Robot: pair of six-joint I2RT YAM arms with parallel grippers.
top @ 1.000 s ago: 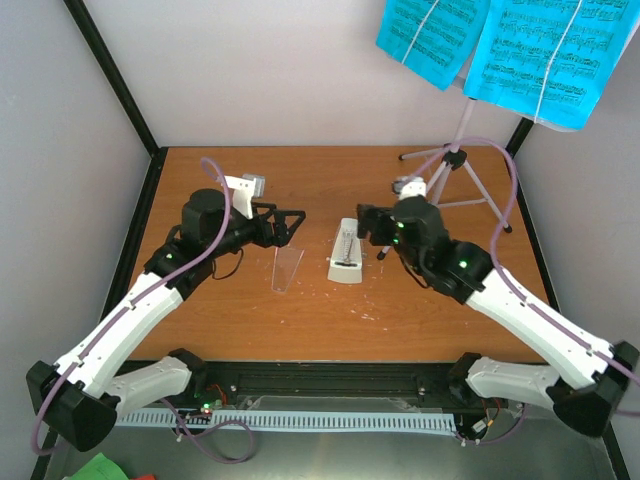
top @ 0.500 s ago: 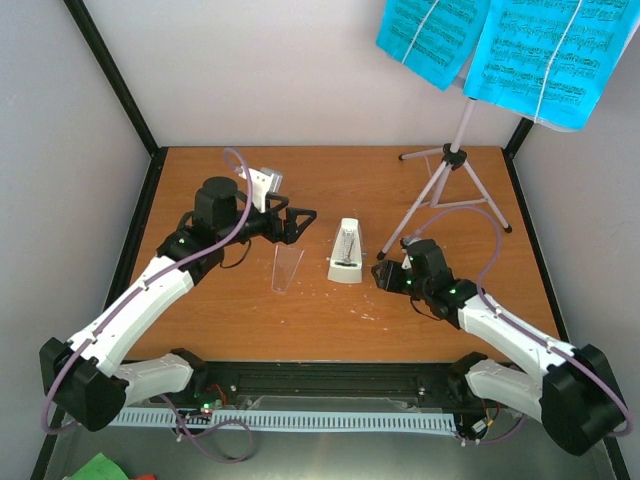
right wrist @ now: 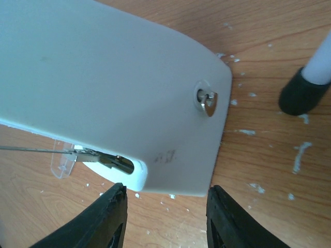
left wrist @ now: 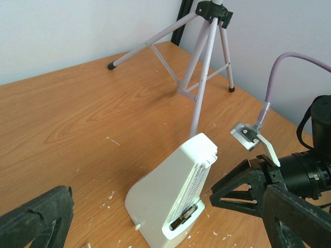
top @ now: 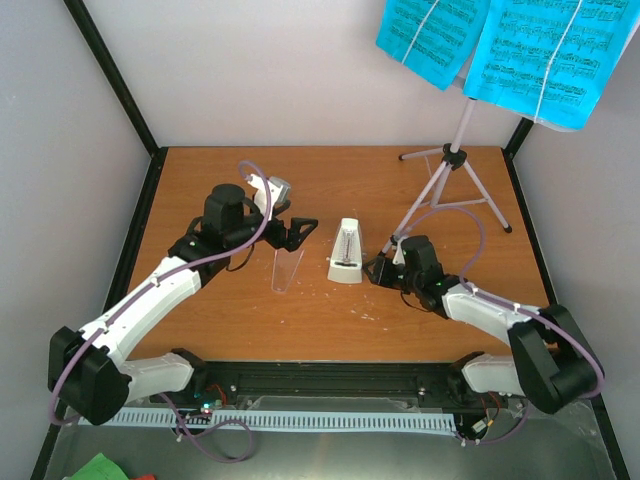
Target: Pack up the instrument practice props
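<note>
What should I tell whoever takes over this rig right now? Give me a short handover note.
Left gripper: open and empty, near the clear cover.
Right gripper: low at the base of the metronome, just to its right, part open and empty.
Things: metronome upright mid-table, cover off and just to its left. Music stand stands unfolded at the far right, with the cyan pages on its tray.
Done: nothing visibly packed.
Left: probably cover back on the metronome, pages off, stand folded. No case in view.
</note>
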